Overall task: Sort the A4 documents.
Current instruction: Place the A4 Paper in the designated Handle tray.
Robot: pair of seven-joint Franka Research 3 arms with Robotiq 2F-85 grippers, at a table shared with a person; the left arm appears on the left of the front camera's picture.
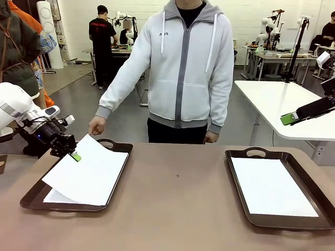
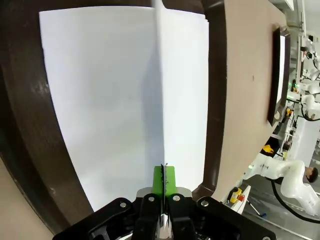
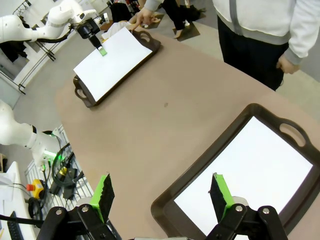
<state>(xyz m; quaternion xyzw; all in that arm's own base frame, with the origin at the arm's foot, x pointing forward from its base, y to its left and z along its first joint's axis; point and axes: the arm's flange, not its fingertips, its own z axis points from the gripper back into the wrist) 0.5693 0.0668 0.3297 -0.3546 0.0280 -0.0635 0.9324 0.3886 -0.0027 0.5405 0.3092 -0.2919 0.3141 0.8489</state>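
Pinched tight on the left edge of the top A4 sheet (image 1: 86, 170), my left gripper (image 1: 74, 153) tilts it above the left tray (image 1: 31, 198) to separate it from the stack, while my right gripper (image 3: 162, 196) waits spread over the right tray (image 3: 197, 175), where another sheet (image 3: 250, 170) lies flat.

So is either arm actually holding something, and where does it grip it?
The left gripper is shut on a paper sheet, pinching its left edge near the middle. The right gripper is open and holds nothing.
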